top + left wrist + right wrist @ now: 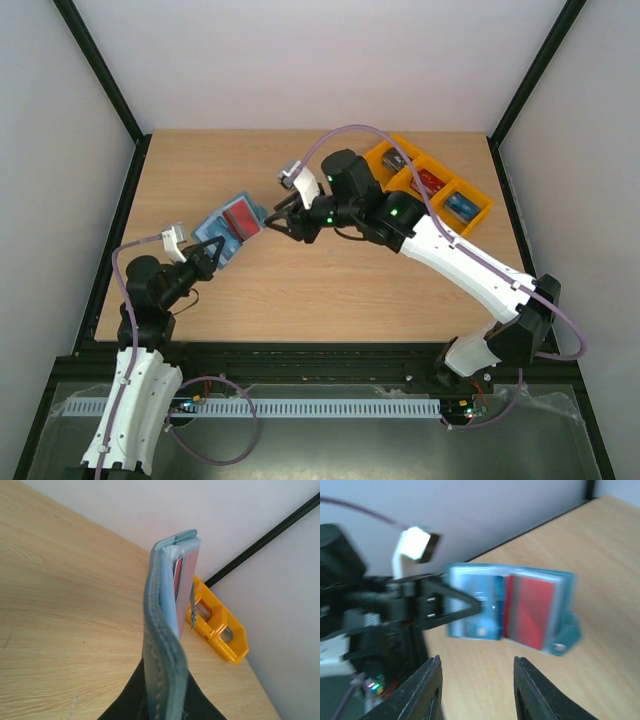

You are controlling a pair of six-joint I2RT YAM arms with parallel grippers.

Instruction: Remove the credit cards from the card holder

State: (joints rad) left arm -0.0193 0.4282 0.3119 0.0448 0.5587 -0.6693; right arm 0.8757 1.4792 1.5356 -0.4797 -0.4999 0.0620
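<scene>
The left hand (212, 248) pinches the open card holder (232, 225) above the bench (350, 290). The right hand (274, 222), spread and empty, hovers just beside the holder. It should approach squarely, nipping only the red credit card (532, 612) at its edge.

Bright, even; R wrist view blurry

Orange three-compartment tray (440, 169) sits at far right corner of wooden table (330, 290).
</scene>
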